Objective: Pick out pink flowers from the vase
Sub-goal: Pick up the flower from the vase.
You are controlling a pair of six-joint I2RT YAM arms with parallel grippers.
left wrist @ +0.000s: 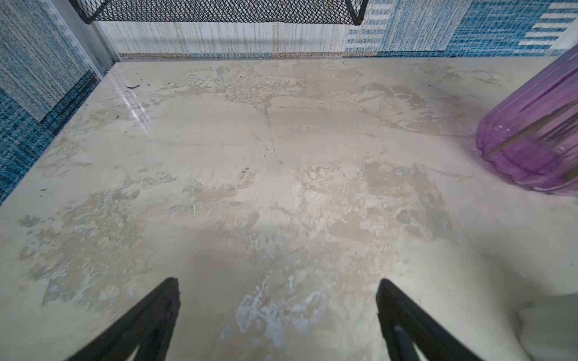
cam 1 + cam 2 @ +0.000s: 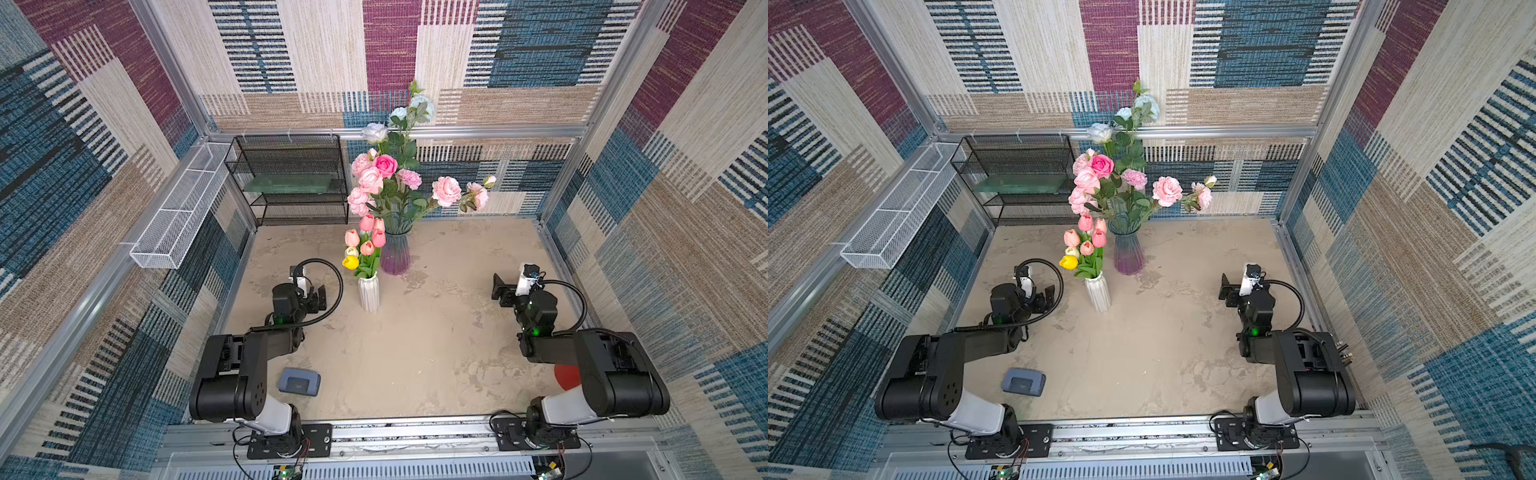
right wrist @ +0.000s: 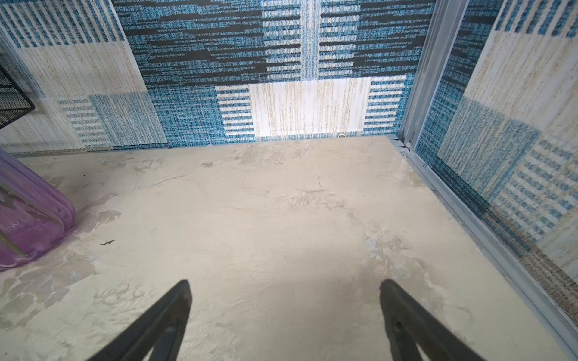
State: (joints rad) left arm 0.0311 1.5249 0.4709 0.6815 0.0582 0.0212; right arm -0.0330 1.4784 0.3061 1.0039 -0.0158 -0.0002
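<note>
Beige table, pink flowers upright in purple vase

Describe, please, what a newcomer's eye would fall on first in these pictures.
The tall bouquet of ruffled pale-pink peonies and one hot-pink rose, standing in a purple ribbed glass vase at the back middle of the beige table, draws the eye first. Beside it, nearer the arms, stands a white ribbed vase of salmon-pink tulips. The left gripper and right gripper stand open on either side, holding nothing.
</note>
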